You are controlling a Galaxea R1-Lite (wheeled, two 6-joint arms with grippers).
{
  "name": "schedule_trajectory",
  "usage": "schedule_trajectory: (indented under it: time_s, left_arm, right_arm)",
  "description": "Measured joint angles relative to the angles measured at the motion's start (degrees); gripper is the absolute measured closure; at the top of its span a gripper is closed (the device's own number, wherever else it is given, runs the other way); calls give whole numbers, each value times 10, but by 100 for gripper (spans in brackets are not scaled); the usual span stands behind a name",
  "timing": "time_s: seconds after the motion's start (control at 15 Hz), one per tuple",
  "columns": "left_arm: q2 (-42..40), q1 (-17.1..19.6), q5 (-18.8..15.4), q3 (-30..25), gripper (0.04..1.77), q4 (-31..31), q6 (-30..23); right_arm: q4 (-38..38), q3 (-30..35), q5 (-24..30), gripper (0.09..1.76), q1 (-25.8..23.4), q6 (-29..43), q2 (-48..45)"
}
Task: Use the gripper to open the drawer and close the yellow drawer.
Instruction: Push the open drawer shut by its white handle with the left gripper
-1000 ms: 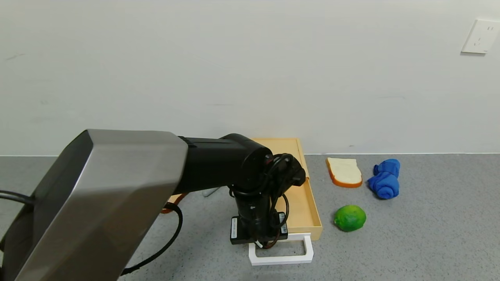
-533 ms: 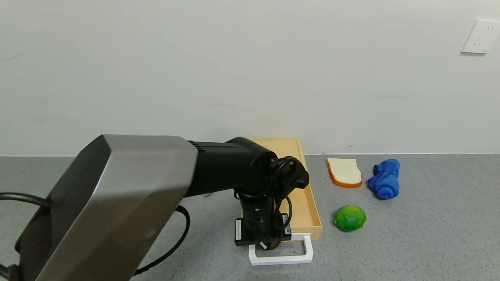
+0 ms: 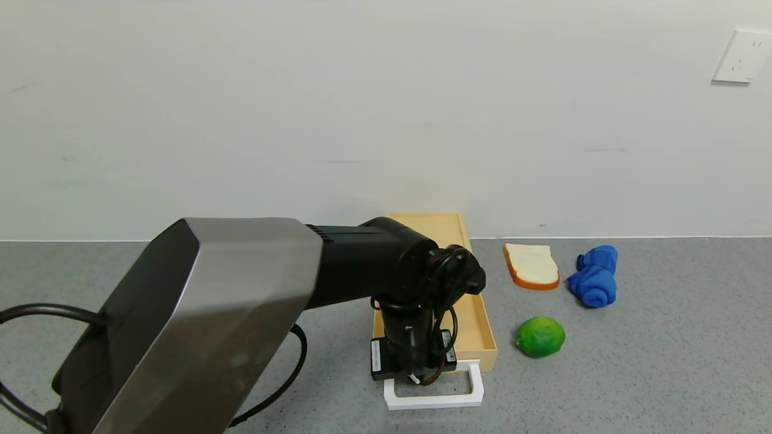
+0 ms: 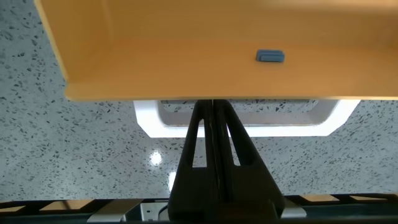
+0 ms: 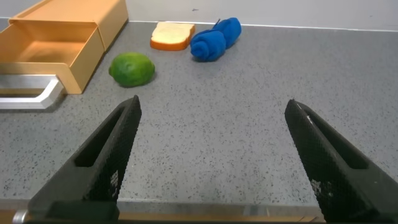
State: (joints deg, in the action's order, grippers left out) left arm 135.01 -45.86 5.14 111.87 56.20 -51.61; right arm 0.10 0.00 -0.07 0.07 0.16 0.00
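Head view. The left arm reaches in from the near left, its left end effector [image 3: 415, 375] pointing down at the near end of the drawer [image 3: 467, 313]. The drawer's tray is pulled out toward the robot from the box unit that stands against the wall, about mid-desk. The tray's white loop handle [image 3: 434, 392] lies on the grey speckled desk [image 3: 663, 361] at the near end, and the end effector sits right over its far bar. The fingers themselves are hidden under the wrist block here. To the right of the drawer: a green lime [image 3: 540, 336] near the tray's front corner, a slice of bread [image 3: 531, 266] farther back, and a rolled blue cloth [image 3: 594, 276] just right of the bread. A white wall socket [image 3: 742, 56] is high on the right.

Left wrist view. The two black fingers [image 4: 194, 142] are drawn together, tips meeting at the handle's bar [image 4: 242, 122] just under the tray's front wall [image 4: 217, 90]; whether they truly pinch the bar or only touch it I cannot tell. A small blue-grey piece [image 4: 270, 56] lies on the tray floor.

Right wrist view. The right end effector [image 5: 214, 155] is held level, high above the desk's near edge, well right of the drawer [image 5: 56, 46], fingers [image 5: 109, 155] spread wide, holding nothing. Lime [image 5: 131, 69], bread [image 5: 171, 35] and cloth [image 5: 215, 38] lie ahead of it.
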Motion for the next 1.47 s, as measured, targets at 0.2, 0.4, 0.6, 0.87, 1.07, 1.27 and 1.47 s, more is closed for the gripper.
schedule_trajectory:
  time_s: [0.2, 0.4, 0.6, 0.87, 1.07, 1.27, 1.47]
  left_arm:
    - [4, 1, 28, 1, 170, -12, 0]
    - [6, 1, 35, 7, 170, -15, 4]
    - [6, 2, 52, 11, 170, -16, 6]
    - [6, 4, 64, 13, 170, -43, 15]
    - [8, 7, 66, 13, 170, -61, 26]
    - [12, 13, 82, 14, 170, -70, 38]
    - [17, 24, 99, 15, 170, -90, 56]
  right_arm:
    - [0, 0, 0, 15, 0, 0, 0]
    - [0, 0, 0, 15, 0, 0, 0]
    - [0, 0, 0, 15, 0, 0, 0]
    - [0, 0, 0, 15, 0, 0, 0]
    - [0, 0, 0, 15, 0, 0, 0]
    - [0, 0, 0, 15, 0, 0, 0]
    - [0, 0, 0, 15, 0, 0, 0]
